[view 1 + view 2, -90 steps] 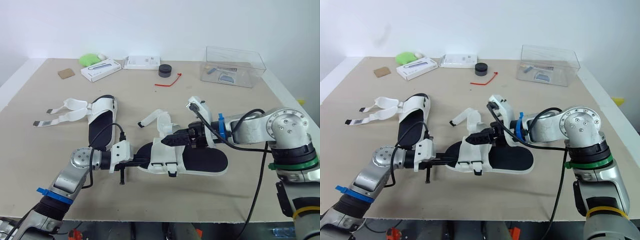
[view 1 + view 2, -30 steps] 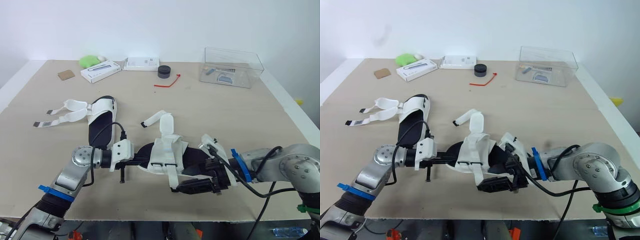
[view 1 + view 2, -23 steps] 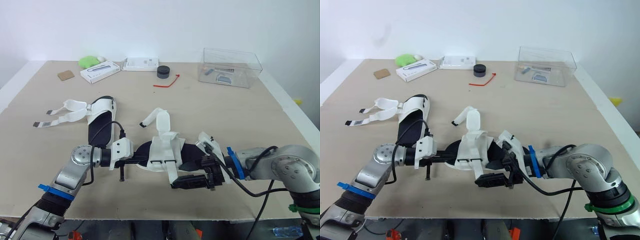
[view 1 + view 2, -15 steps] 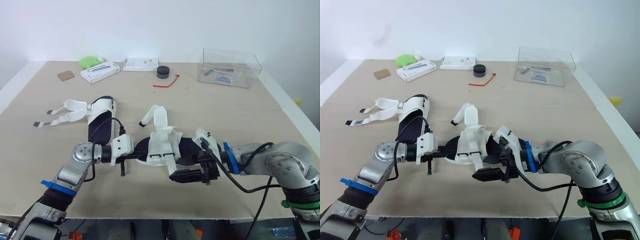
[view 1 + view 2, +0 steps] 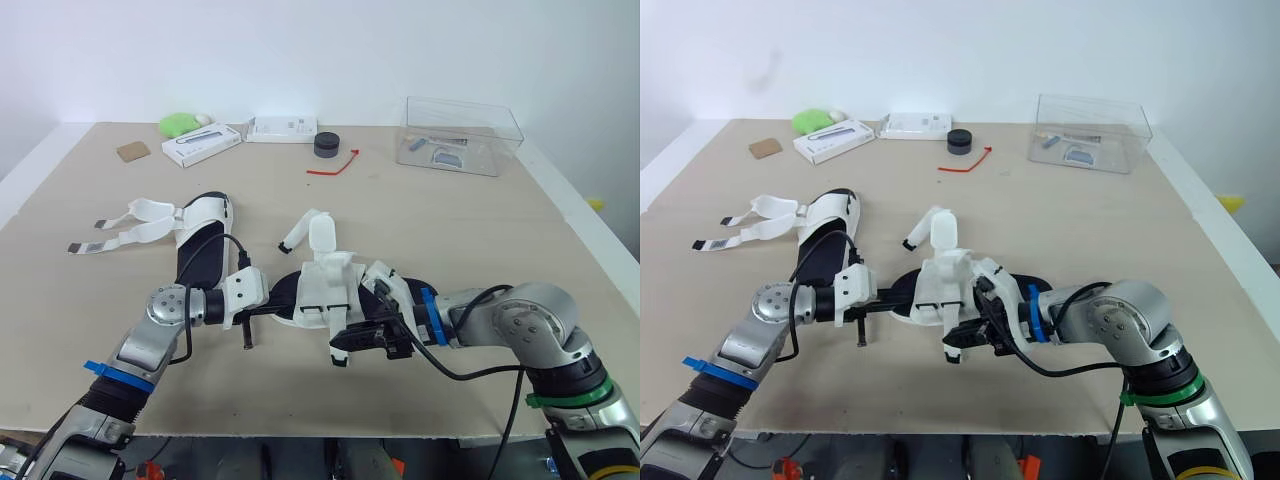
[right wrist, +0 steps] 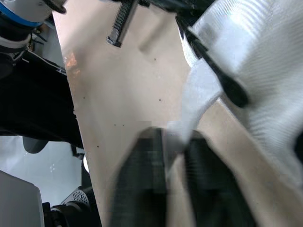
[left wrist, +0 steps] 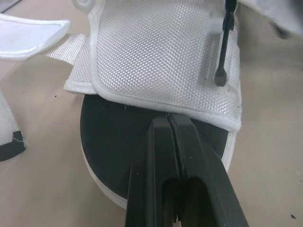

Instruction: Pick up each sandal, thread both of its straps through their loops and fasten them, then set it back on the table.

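Observation:
A white-strapped, black-soled sandal (image 5: 325,288) lies mid-table. My left gripper (image 5: 272,307) is shut and empty, resting on the sole, and in the left wrist view its fingers (image 7: 163,156) meet on the black sole (image 7: 118,146) under the white mesh upper (image 7: 161,56). My right gripper (image 5: 342,350) is at the sandal's near side, closing on the end of one white strap (image 6: 201,90). The sandal's other strap (image 5: 312,228) stands up, loose. A second sandal (image 5: 200,240) lies to the left with both straps (image 5: 115,232) spread open on the table (image 5: 450,240).
Along the far edge are a clear plastic box (image 5: 460,133), a black round puck (image 5: 327,144), a red tie (image 5: 335,165), two white boxes (image 5: 202,141) (image 5: 282,126), a green object (image 5: 180,122) and a cork square (image 5: 131,151).
My right gripper left the sandal's top, came round to its near side and began closing on the strap end. In the last half second it moved left, closer to the sandal. The left gripper stayed shut and empty.

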